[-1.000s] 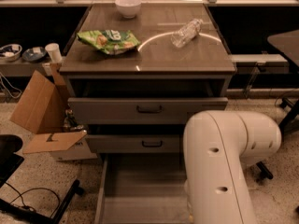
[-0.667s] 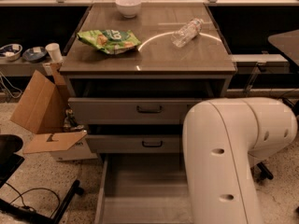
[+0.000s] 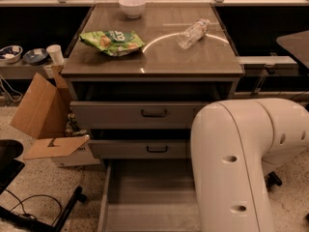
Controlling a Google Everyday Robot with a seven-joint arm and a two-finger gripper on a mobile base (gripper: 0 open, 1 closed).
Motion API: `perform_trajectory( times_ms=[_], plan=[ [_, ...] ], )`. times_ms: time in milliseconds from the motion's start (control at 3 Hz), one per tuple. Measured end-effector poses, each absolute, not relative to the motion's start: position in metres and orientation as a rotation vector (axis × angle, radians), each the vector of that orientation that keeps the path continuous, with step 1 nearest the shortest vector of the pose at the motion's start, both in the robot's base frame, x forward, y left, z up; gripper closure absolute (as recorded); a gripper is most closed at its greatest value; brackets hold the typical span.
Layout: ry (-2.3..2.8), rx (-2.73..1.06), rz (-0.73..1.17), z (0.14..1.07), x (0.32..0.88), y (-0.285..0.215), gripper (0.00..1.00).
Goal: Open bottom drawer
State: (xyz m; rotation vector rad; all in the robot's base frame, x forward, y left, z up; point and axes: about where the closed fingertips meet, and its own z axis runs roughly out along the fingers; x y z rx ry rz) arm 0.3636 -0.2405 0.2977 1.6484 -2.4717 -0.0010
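The bottom drawer (image 3: 145, 197) of the grey cabinet stands pulled out toward me. Its plain grey inside shows; its front and handle lie below the frame's lower edge. Above it are the mid drawer front (image 3: 140, 149) and the top drawer front (image 3: 135, 114), each with a small dark bar handle, both shut. My white arm (image 3: 236, 168) fills the lower right and covers the drawer's right side. My gripper is out of view, hidden beyond the arm and the frame's edge.
On the cabinet top (image 3: 159, 57) lie a green chip bag (image 3: 112, 41), a clear plastic bottle (image 3: 192, 33) and a white bowl (image 3: 132, 6). An open cardboard box (image 3: 43, 115) stands at the left. A black chair base (image 3: 19, 197) is at the lower left.
My arm's upper segment has swung further right and grown larger in the view. The drawers and the things on top have not moved.
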Motion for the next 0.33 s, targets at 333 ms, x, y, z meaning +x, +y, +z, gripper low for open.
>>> perform_trajectory(
  times_ms=[333],
  plan=[
    [-2.472,1.648,-0.001,0.2976,0.3635,-0.2405,0.37]
  ],
)
